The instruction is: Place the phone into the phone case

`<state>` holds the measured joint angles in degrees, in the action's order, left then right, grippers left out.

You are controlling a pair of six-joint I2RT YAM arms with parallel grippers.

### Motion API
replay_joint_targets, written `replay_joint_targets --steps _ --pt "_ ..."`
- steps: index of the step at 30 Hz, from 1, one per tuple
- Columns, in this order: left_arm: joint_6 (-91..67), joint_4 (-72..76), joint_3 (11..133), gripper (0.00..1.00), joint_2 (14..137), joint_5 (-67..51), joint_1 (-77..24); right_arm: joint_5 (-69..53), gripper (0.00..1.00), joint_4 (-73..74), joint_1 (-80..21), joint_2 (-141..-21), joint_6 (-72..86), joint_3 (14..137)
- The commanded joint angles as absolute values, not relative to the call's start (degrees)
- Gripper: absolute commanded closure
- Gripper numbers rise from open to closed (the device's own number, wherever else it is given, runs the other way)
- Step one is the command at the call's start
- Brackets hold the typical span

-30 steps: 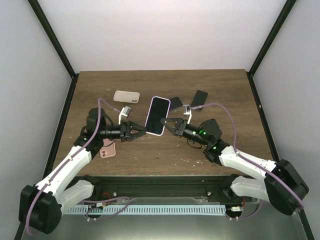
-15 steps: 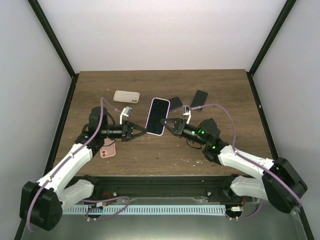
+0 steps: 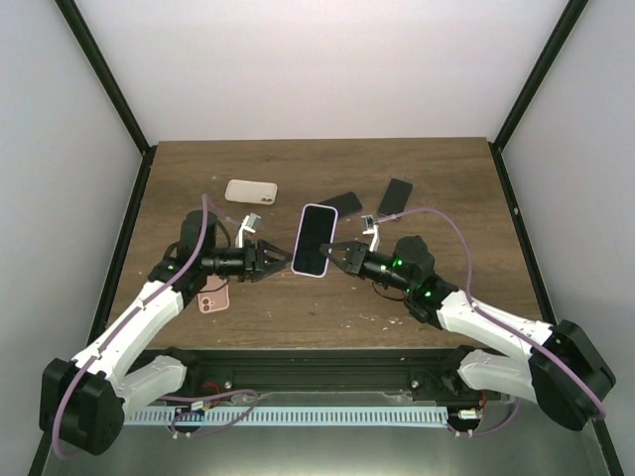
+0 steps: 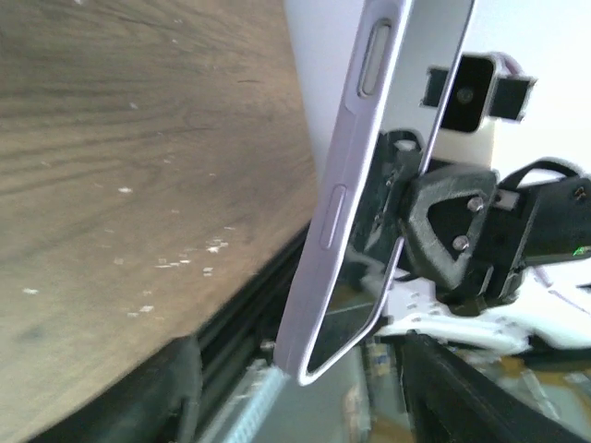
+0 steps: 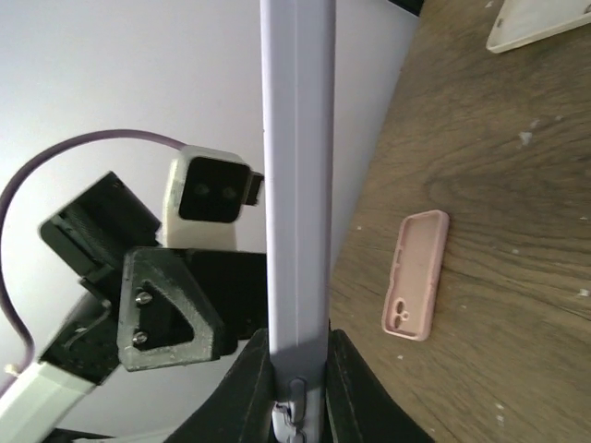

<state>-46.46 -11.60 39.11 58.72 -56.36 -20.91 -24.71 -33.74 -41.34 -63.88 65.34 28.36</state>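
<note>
Bench: the brown wooden bench (image 3: 437, 169) has everything on it or over it.
Pink case: a small pink rubbery phone case (image 3: 212, 297) lies flat on the bench. It is well to the left of the phone and closer to the arms.
Cream case: a cream phone case with round corners (image 3: 251, 190) lies flat, left of the phone and further back.
Left arm: the left gripper (image 3: 281, 262) points at the phone's left edge. Its fingers (image 4: 171, 392) are wide apart, one on each side of the edge. They look like they are not touching it.
Phone: the black-screened phone with a pale purple rim (image 3: 314, 241) is up in the air between the two arms, roughly level with its screen up. I cannot tell if the purple rim is a case or part of the phone.
Right arm: the right gripper (image 3: 335, 254) has its fingers (image 5: 245, 378) squeezed tight on the phone's right edge. It holds the phone all alone.
Dark phones: two flat black phones (image 3: 344, 203) (image 3: 396, 195) lie just behind the phone and to its right.
What could go wrong: only a thin edge is pinched, so the phone could twist or slip and fall on the bench. If the left fingers close crooked, they could push it out of the right fingers. The pink case is loose, so pushing on it could make it slide away.
</note>
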Motion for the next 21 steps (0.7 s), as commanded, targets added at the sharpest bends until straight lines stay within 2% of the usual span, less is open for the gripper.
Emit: replay_joint_targets --steps 1,7,10,15,21 --pt "-42.44 -18.43 42.04 0.31 57.23 -49.47 -20.74 -23.38 0.90 -24.27 -40.60 -60.05 57.14 33.23" --pt "-37.43 -26.75 45.31 0.10 58.84 -41.29 -20.74 -22.69 0.90 -6.82 -38.73 -59.59 49.39 36.29" --pt "-35.29 -30.95 47.07 0.06 61.61 -36.09 -20.67 -24.22 0.90 -2.51 -35.10 -59.41 47.44 35.41" --pt "-33.91 -34.57 47.71 0.08 67.77 -29.18 -18.96 -28.93 0.90 3.42 -26.26 -58.89 43.11 32.14" --pt "-33.07 -37.32 45.97 0.14 71.87 -21.46 -11.74 -33.77 0.90 9.82 -15.51 -60.87 37.81 29.62"
